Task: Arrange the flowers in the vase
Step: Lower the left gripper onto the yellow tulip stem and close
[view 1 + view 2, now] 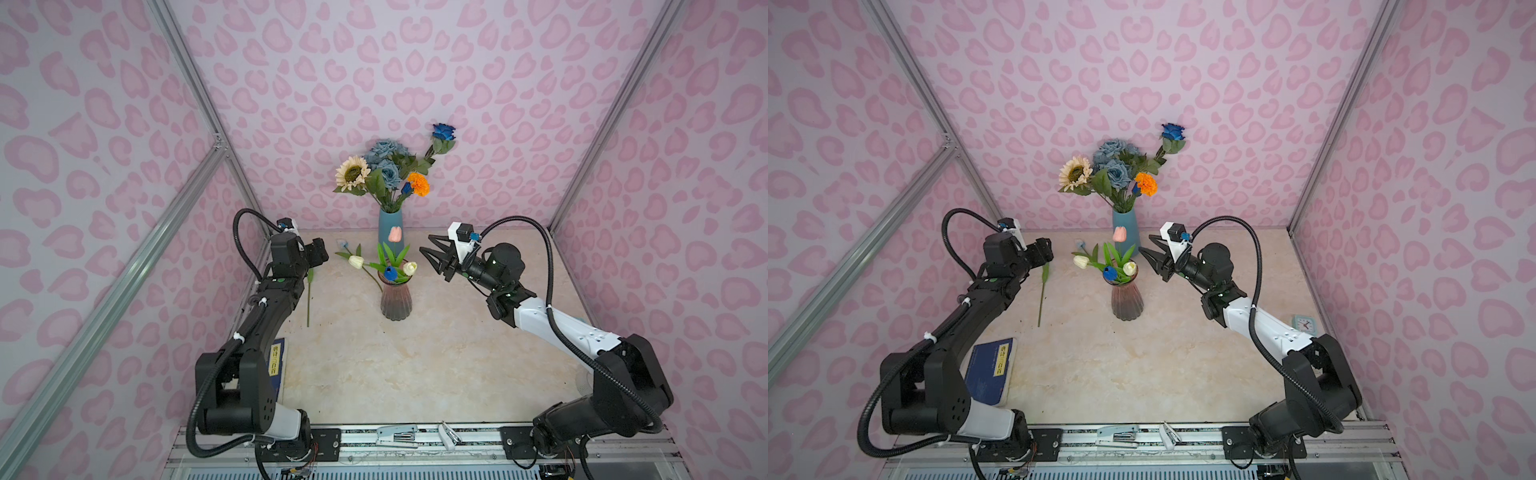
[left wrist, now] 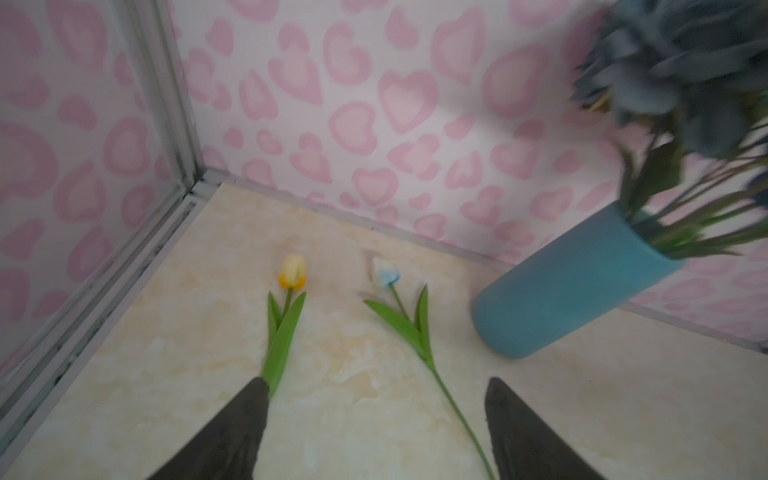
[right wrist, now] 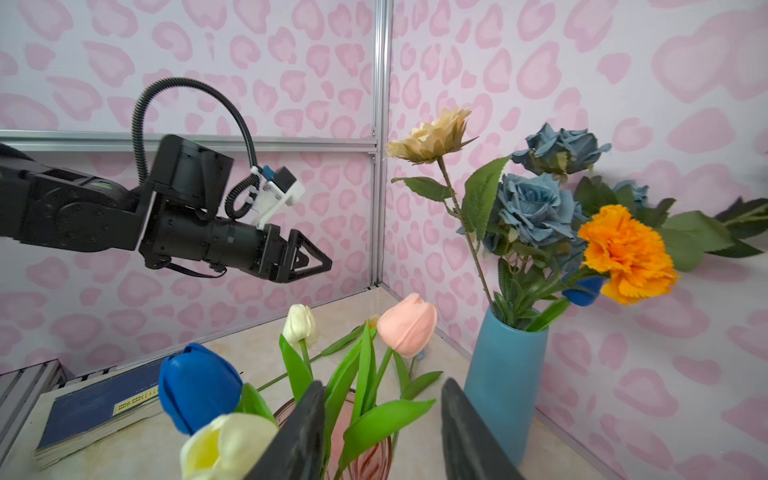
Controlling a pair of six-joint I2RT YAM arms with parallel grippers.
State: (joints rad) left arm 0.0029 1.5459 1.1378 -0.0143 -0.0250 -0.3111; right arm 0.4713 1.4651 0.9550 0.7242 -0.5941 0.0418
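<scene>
A pink glass vase [image 1: 395, 301] [image 3: 370, 457] mid-table holds pink [image 3: 407, 324], white [image 3: 300, 324], blue [image 3: 199, 384] and cream tulips. My right gripper [image 1: 426, 245] [image 3: 383, 386] is open just right of them, with only leaves showing between its fingers. At the back, a blue vase [image 1: 390, 232] [image 2: 573, 286] carries the sunflower, dusty-blue roses, bright blue rose and marigold. A yellow tulip [image 2: 293, 272] and a pale blue tulip [image 2: 386, 272] lie on the table. Above them my left gripper [image 2: 376, 386] [image 1: 322, 255] is open, holding nothing.
A blue book [image 1: 990, 370] lies at the front left by the left arm. A small clock [image 1: 1304, 323] sits near the right wall. A stapler [image 1: 397, 436] and a white clip [image 1: 449, 436] rest on the front rail. Pink patterned walls close three sides.
</scene>
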